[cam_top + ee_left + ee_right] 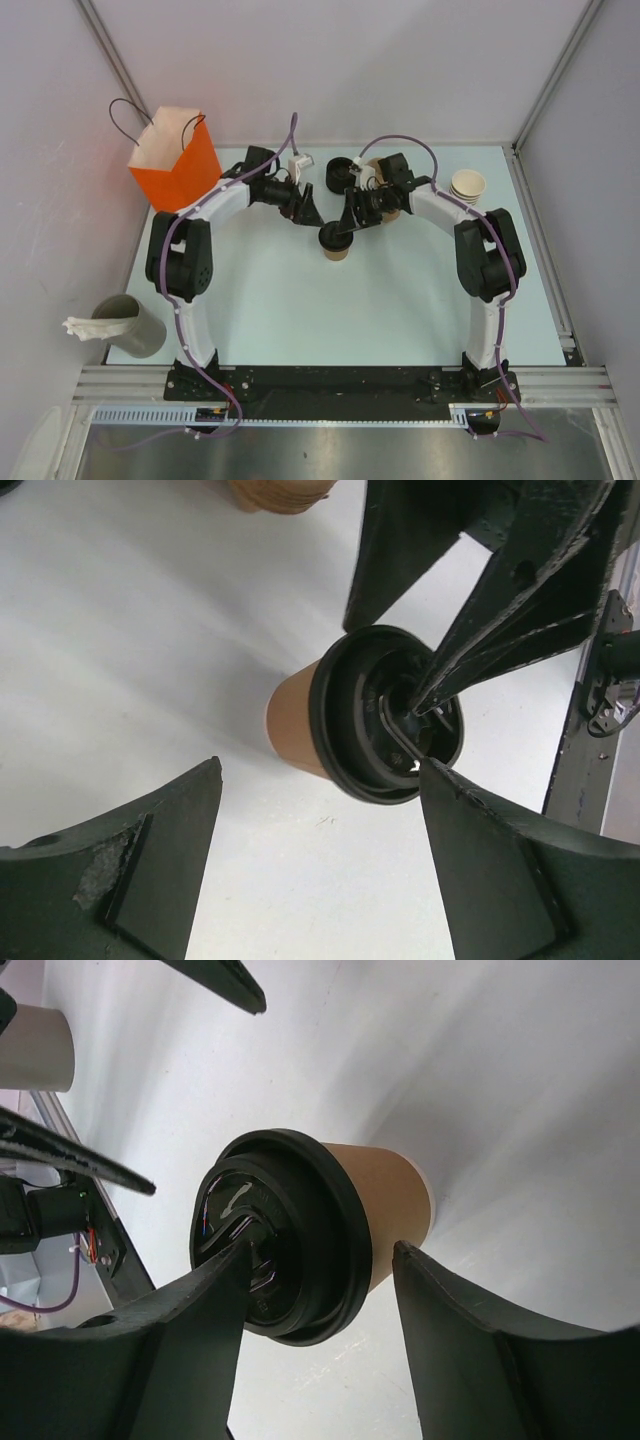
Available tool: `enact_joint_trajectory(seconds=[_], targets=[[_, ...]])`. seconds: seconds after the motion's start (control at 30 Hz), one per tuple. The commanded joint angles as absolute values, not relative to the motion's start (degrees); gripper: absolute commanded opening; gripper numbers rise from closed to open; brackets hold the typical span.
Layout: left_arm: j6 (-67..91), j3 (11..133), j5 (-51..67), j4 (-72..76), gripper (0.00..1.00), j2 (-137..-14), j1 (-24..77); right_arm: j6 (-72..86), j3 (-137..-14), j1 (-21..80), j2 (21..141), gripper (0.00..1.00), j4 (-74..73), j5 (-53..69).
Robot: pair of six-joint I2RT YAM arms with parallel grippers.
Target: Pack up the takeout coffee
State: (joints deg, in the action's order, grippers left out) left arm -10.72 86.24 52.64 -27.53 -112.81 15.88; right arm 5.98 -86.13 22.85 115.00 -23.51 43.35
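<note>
I'm seeing L gripper (320, 775) hanging open, cup (290, 725) w/ lid (350, 715) sitting ahead; R gripper (381, 669) tip touching lid top.

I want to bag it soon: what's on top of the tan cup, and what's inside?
A round black lid sits on the tan cup, with one finger of the right tool over its centre. The lid hides the inside completely.

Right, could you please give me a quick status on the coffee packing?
Left gripper open, empty, beside cup. Right gripper open, one finger on the lid. Cup upright on table, lid on. Left arm lies between cup and orange bag.
</note>
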Motion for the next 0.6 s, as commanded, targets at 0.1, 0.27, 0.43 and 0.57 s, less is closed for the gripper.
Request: enact_joint_trajectory(seconds=[0.1,0.27,0.43,0.57], targets=[[-10.63,85.96,51.16,-25.84,0.84,-112.67,14.94,5.10,-86.92,24.26,115.66,0.56,-22.59,41.22],[-10.81,85.78,49.40,-25.84,0.82,-113.99,15.03,4.40,-86.92,24.17,116.37,0.45,-23.11,40.25],[-11.16,85.78,48.52,-26.72,0.81,-115.31,15.47,4.31,-86.92,23.99,116.63,0.42,-23.29,40.25],[-12.48,85.78,48.08,-27.86,0.77,-116.37,15.73,4.22,-86.92,23.82,116.54,0.42,-23.29,40.25]])
